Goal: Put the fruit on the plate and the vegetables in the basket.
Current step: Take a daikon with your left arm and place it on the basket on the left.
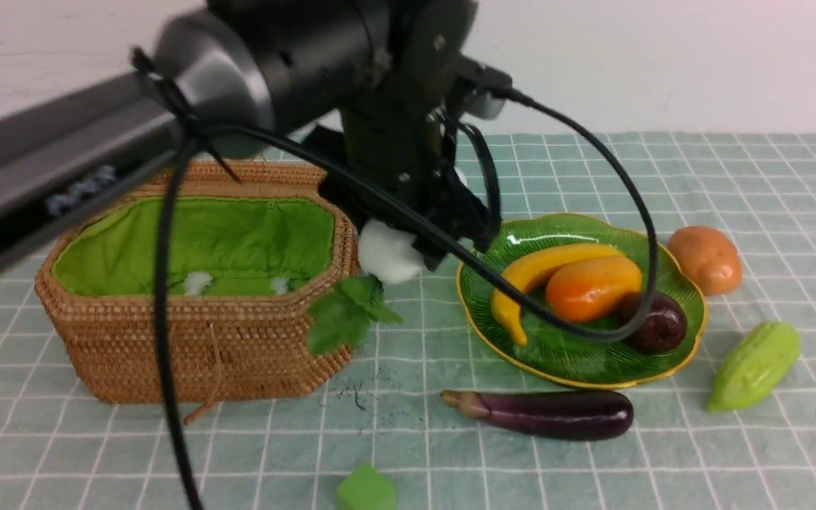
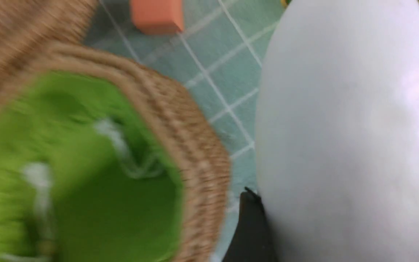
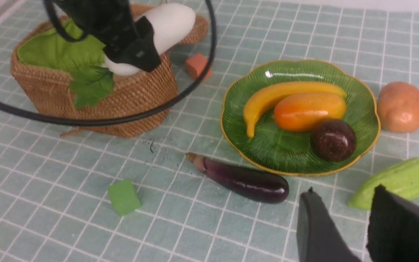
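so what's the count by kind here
fruit: 3 - curved yellow banana, glossy orange-red mango, round dark purple mangosteen
vegetables: 4 - white radish, long purple eggplant, bumpy light-green gourd, brown-orange potato
cubes: 2 - small green cube, small orange cube
total: 9

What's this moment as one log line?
left gripper: holding radish near basket | right gripper: open, empty | plate: banana, mango, mangosteen | table: eggplant, gourd, potato

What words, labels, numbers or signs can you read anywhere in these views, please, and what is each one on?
None can be read.
Left arm: a pale marking on its side, too blurred to read.
Cloth: dark smudges in front of the basket, not legible as writing.
Nothing else shows any text.
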### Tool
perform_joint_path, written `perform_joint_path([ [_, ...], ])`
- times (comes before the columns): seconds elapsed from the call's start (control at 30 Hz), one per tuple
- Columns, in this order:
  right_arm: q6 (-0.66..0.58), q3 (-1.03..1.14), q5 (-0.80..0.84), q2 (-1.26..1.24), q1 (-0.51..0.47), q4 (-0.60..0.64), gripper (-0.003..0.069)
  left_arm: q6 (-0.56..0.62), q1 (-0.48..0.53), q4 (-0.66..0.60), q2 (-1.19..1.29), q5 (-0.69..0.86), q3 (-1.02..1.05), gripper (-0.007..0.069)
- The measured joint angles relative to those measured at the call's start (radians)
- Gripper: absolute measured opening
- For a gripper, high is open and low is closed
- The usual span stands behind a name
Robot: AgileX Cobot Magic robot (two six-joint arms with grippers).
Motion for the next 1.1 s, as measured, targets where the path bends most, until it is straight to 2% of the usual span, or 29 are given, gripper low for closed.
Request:
perform_joint_path([
  [0.07,-0.020,0.000,-0.024,0.000,0.000,0.012,0.0228,0.114,0.049,0.011,-0.084,0.000,0.029,0.0515],
  [0.1,-0.025,0.000,-0.025,0.000,0.000,0.015,0.0228,0.126,0.055,0.012,-0.084,0.000,0.033,0.0515],
  [0.17,-0.067,0.000,-0.031,0.003,0.000,0.044,0.0228,0.310,0.143,0.010,-0.167,0.000,0.088,0.0515],
  [0.2,-0.074,0.000,-0.031,0.003,0.000,0.047,0.0228,0.343,0.158,0.009,-0.172,0.000,0.097,0.0515],
  [0.23,-0.100,0.000,-0.031,0.005,0.000,0.069,0.0228,0.487,0.222,-0.009,-0.198,0.000,0.130,0.0515],
  [0.27,-0.103,0.000,-0.031,0.005,0.000,0.075,0.0228,0.505,0.230,-0.012,-0.202,0.000,0.134,0.0515],
  [0.3,-0.113,0.000,-0.031,0.005,0.000,0.086,0.0228,0.581,0.261,-0.026,-0.205,0.000,0.150,0.0515],
  [0.33,-0.132,0.000,-0.031,0.007,0.000,0.106,0.0228,0.731,0.317,-0.060,-0.205,0.001,0.182,0.0515],
  [0.43,-0.152,0.000,-0.032,0.009,0.000,0.135,0.0228,0.935,0.396,-0.112,-0.174,-0.048,0.242,0.0515],
  [0.47,-0.157,0.000,-0.032,0.010,0.000,0.142,0.0228,0.962,0.409,-0.117,-0.164,-0.068,0.253,0.0515],
  [0.57,-0.170,0.000,-0.032,0.010,0.000,0.165,0.0228,1.005,0.428,-0.114,-0.111,-0.148,0.269,0.0515],
  [0.7,-0.171,0.000,-0.031,0.010,0.000,0.166,0.0228,1.000,0.429,-0.116,-0.079,-0.185,0.273,0.0515],
  [0.8,-0.173,0.000,-0.020,0.012,0.000,0.170,0.0230,0.947,0.429,-0.136,-0.075,-0.213,0.273,0.0532],
  [0.97,-0.173,0.000,0.013,0.049,0.000,0.172,0.0232,0.862,0.429,-0.137,-0.089,-0.212,0.273,0.0650],
  [1.1,-0.173,-0.023,0.018,0.096,0.000,0.169,0.0234,0.752,0.429,-0.199,-0.146,-0.213,0.274,0.0649],
])
